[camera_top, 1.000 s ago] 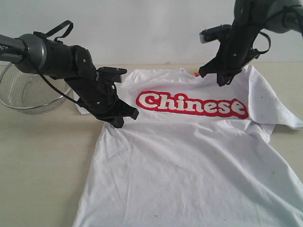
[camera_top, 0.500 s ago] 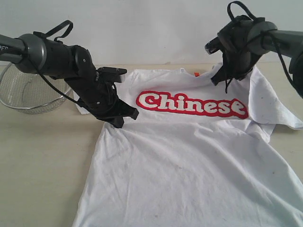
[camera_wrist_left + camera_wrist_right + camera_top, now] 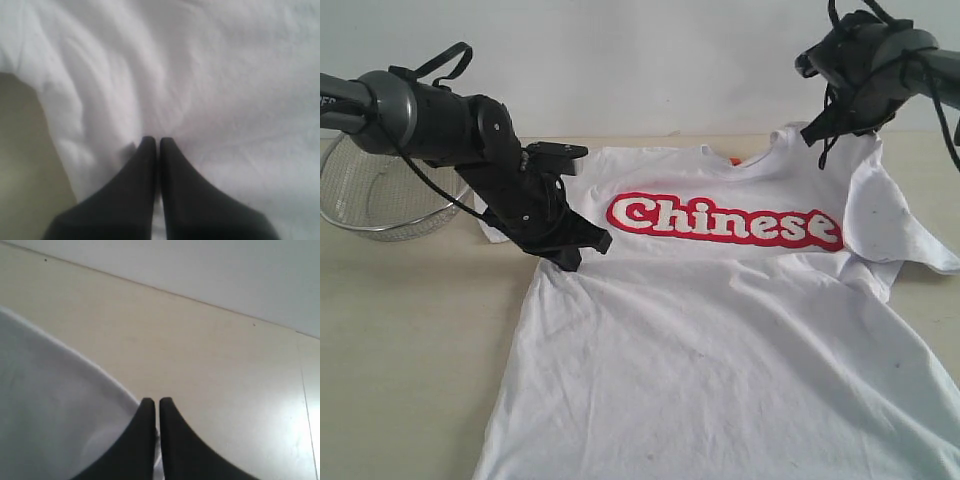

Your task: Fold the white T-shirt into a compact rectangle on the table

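Your L gripper is pinching the white short-sleeved cotton T-shirt nr its sleeve, fingers together. R gripper is holding the shoulder edge above the beige wood-grain table, fingers clamped on cloth.

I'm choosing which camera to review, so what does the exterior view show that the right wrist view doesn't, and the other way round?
Only the exterior view: the red lettering, the wire basket and the left gripper down on the T-shirt. Only the right wrist view: the right gripper seen close up, its fingertips pressed together at the cloth's edge. Both: the T-shirt, the table and the right gripper.
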### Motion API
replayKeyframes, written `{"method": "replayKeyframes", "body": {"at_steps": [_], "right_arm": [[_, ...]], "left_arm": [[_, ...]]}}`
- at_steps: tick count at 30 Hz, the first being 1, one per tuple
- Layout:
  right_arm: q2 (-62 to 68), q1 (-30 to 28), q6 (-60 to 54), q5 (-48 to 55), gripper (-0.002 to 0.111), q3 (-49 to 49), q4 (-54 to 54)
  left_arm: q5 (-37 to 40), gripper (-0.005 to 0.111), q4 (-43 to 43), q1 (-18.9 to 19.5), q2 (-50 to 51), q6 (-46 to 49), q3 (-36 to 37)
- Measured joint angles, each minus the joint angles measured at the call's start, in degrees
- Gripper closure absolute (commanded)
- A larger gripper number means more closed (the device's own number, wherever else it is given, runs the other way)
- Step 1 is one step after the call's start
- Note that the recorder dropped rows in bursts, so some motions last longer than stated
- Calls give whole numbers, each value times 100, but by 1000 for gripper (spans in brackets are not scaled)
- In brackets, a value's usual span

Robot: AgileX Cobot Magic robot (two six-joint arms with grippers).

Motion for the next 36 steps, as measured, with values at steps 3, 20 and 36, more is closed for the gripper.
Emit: {"method": "replayKeyframes", "body": {"at_steps": [3, 20, 36], "right_arm": [[-321, -8, -383, 93, 108, 0, 563], [-2067, -8, -1940, 1773, 108, 1019, 2820], [-3264, -8, -1766, -1136, 59, 5022, 3794]], "left_arm": [[0, 102, 0, 0, 0, 38, 0], [0, 102, 0, 0, 0, 240, 0], [11, 102, -79, 0, 0, 285, 0]]}}
